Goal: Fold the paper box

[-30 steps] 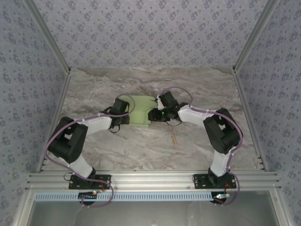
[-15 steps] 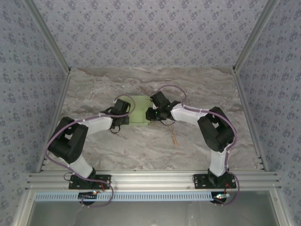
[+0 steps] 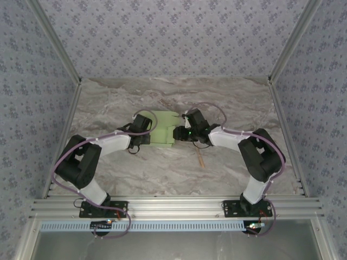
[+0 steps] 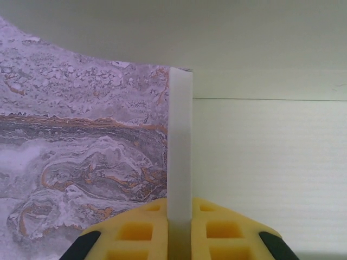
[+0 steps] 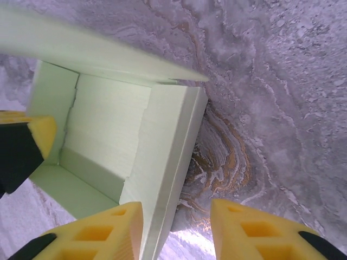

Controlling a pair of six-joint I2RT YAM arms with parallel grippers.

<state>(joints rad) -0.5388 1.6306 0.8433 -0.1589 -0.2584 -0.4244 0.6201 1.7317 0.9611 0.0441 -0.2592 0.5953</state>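
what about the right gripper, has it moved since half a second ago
yes, the right gripper has shifted right and slightly nearer, toward the wooden stick.

Right gripper (image 5: 174, 208): jaws apart, gap free. Paper box (image 5: 108, 135) wall stands just ahead, toward its left finger (image 5: 103, 233). Bare marble table (image 5: 282, 108) ahead and right of fingers, passable.
Left gripper (image 4: 180, 216): clamped on upright card flap; box panel blocks right side, open marble to its left.
Wooden stick (image 3: 201, 158) lies on table nearer than right gripper, apart from box.
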